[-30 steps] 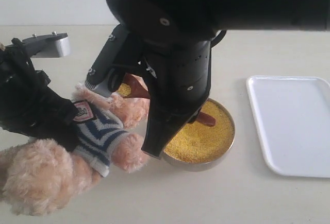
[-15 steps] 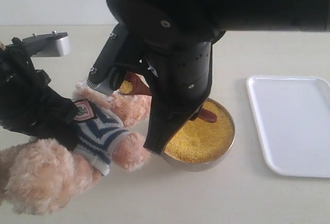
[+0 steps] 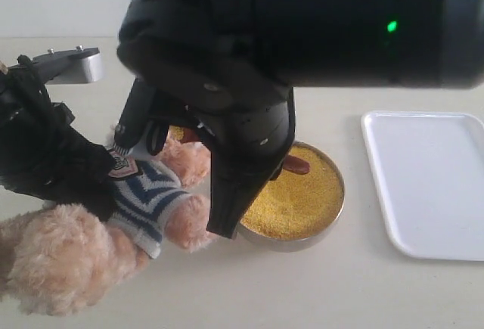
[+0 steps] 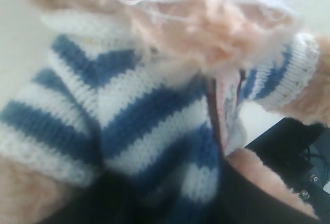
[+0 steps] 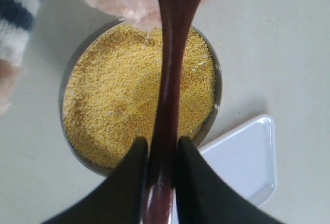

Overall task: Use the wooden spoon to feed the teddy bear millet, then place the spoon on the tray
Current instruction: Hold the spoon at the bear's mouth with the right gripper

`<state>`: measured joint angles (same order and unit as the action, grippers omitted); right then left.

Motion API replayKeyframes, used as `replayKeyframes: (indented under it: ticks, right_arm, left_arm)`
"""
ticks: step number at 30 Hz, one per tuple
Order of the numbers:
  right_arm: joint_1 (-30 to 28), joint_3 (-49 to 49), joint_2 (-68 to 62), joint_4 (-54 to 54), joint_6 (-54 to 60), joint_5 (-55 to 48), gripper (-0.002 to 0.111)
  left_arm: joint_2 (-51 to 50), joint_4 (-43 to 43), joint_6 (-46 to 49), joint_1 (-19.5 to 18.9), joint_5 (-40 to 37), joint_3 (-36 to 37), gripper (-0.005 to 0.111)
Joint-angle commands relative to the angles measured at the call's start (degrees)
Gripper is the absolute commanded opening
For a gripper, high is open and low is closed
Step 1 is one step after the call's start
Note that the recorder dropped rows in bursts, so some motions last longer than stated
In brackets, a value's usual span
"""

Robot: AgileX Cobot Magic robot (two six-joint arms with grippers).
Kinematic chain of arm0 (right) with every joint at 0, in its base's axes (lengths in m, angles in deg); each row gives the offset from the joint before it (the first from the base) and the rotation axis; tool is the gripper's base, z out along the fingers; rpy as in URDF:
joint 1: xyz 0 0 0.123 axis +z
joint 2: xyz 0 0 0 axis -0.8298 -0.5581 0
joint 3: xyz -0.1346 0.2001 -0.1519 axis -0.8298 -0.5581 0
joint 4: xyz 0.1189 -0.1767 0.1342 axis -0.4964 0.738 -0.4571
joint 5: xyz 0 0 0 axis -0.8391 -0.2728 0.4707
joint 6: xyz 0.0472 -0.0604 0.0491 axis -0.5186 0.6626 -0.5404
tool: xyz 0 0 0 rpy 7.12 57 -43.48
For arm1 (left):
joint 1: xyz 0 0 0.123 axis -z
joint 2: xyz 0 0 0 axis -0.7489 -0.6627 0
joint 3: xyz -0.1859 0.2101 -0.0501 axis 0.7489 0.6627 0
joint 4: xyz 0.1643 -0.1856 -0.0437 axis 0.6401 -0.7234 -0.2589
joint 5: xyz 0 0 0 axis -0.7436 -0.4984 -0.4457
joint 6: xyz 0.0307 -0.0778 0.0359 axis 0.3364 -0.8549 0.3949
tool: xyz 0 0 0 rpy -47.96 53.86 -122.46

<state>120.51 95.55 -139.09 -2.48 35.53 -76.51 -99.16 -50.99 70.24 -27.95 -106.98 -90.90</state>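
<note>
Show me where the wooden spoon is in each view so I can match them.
Exterior view: spoon mostly hidden behind the right arm; one end pokes out over the millet bowl.
Left wrist view: not in it.
Right wrist view: across the centre, pinched in the right gripper, above the bowl.
Shared landmark: the bear's striped shirt, in all three.

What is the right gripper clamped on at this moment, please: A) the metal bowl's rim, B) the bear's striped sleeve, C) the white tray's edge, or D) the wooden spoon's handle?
D: the right wrist view shows the right gripper pinching the thin handle of the wooden spoon between its fingers, above the millet.
</note>
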Motion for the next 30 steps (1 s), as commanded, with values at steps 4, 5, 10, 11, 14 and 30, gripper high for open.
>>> replayKeyframes:
  ticks: [4, 5, 10, 11, 14, 30]
  right_arm:
    - [4.22, 0.12, -2.06, 7.83, -2.57, -0.01, -0.001]
    - [4.85, 0.12, -2.06, 9.07, -2.82, -0.01, -0.001]
    - [4.84, 0.12, -2.06, 9.60, -3.80, -0.01, -0.001]
    - [4.84, 0.12, -2.06, 9.74, -3.93, -0.01, -0.001]
    - [4.84, 0.12, -2.06, 9.86, -4.08, -0.01, -0.001]
    - [9.34, 0.01, -2.06, 14.17, -5.82, -0.01, -0.001]
  left_arm:
    - [0.14, -1.03, -0.45, 0.18, 0.13, -0.36, 0.004]
    - [0.14, -1.03, -0.45, 0.18, 0.13, -0.36, 0.004]
    - [0.14, -1.03, -0.45, 0.18, 0.13, -0.36, 0.004]
    - [0.14, -1.03, -0.45, 0.18, 0.13, -0.36, 0.004]
    - [0.14, -1.03, -0.45, 0.18, 0.13, -0.36, 0.004]
    - [0.14, -1.03, -0.45, 0.18, 0.13, -0.36, 0.004]
